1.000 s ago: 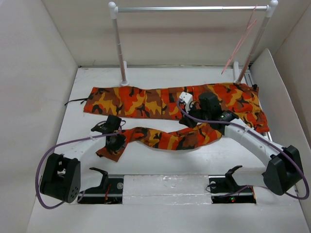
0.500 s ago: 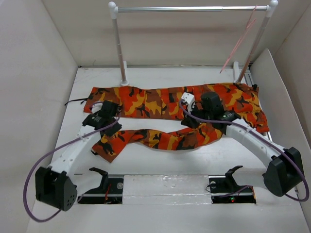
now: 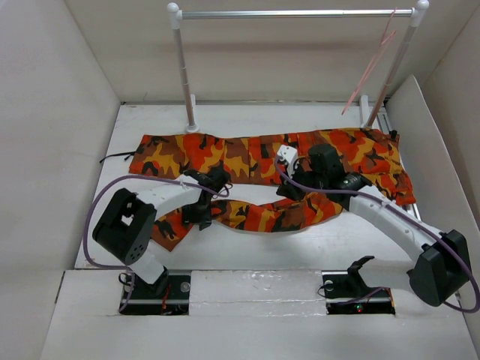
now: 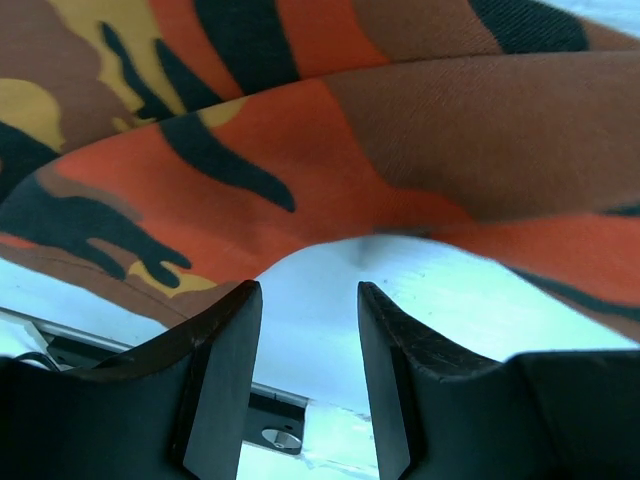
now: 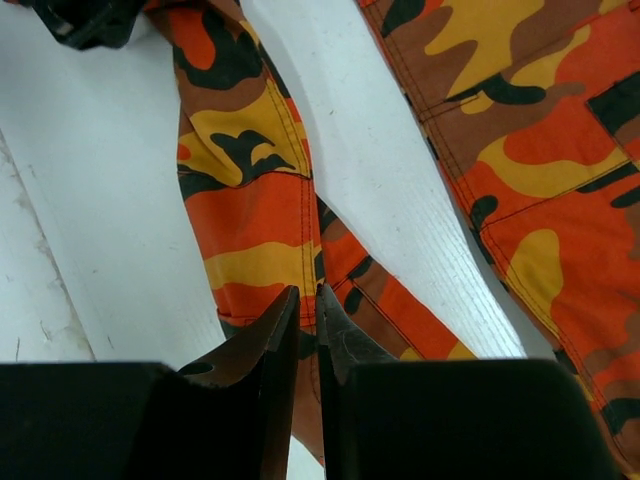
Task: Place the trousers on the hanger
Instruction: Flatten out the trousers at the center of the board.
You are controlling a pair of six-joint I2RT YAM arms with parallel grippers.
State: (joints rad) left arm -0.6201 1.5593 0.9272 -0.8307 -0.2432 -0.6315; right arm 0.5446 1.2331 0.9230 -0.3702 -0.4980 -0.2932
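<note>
My top camera looks down from behind on the orange camouflage cloth trousers [image 3: 225,154]; both wrist cameras sit close above them.

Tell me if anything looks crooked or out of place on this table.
Yes. The trousers lie unevenly: the far leg is flat and straight, but the near leg is twisted and bunched into a wavy band. The hanger hangs slanted at the right end of the rail rather than square to it.
</note>
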